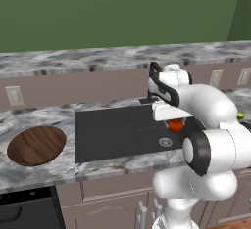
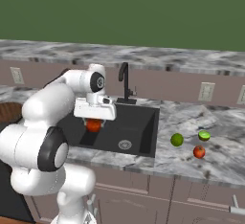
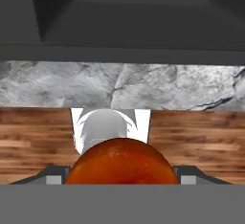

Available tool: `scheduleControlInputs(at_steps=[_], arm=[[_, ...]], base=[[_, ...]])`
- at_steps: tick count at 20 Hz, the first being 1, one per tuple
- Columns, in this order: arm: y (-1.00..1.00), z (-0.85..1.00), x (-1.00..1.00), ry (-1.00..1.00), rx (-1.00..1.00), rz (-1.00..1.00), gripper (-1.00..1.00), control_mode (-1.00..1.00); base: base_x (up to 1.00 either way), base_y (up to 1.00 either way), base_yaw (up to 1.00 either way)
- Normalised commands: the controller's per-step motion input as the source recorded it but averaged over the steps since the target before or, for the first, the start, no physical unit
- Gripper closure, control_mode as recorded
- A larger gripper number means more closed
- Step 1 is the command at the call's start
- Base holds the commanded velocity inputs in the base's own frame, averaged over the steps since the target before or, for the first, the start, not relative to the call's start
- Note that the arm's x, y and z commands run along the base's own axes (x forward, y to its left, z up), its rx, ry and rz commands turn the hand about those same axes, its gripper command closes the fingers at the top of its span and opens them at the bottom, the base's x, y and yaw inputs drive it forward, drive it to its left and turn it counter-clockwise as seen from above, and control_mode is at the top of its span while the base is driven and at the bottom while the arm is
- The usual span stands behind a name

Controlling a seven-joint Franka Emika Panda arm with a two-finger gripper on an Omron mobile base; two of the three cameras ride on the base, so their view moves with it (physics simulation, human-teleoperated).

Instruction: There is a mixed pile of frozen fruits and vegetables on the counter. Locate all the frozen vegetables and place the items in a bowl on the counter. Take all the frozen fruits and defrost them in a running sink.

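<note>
My gripper [image 2: 94,121] hangs over the dark grey sink [image 2: 136,122], shut on a red-orange tomato-like vegetable [image 2: 94,125]. That lump fills the bottom of the hand view [image 3: 119,163] between the fingers, and it peeks out under the hand in the left base view [image 1: 175,124]. The dark wooden bowl [image 1: 37,145] lies on the counter [image 1: 122,162] left of the sink [image 1: 117,130]. Right of the sink rest the plain green ball [image 2: 177,140], the flattish green piece [image 2: 204,135] and the small red ball [image 2: 199,151].
A thin black faucet [image 2: 124,82] stands behind the sink. Wall outlets [image 2: 206,91] sit on the backsplash. The counter's front edge [image 3: 119,86] and grey-taupe cabinet fronts [image 3: 201,141] lie below the hand. A dark appliance [image 1: 27,211] sits under the bowl's end of the counter.
</note>
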Motion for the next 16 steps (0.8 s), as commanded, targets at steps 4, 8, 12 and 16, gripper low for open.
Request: scheduleControlInputs(at_steps=[4, 8, 12, 16], arm=[[1.0, 0.13, 0.0, 0.02, 0.0, 0.04, 1.0, -1.0], [1.0, 0.18, 0.0, 0.07, -0.03, 0.05, 1.0, -1.0], [1.0, 0.21, 0.0, 0.0, -0.02, 0.02, 1.0, -1.0], [1.0, 0.05, 0.0, 0.0, -0.02, 0.01, 1.0, -1.0]], base=[[0.0, 0.0, 0.0], [0.0, 0.0, 0.0], [0.0, 0.0, 0.0], [0.0, 0.0, 0.0]])
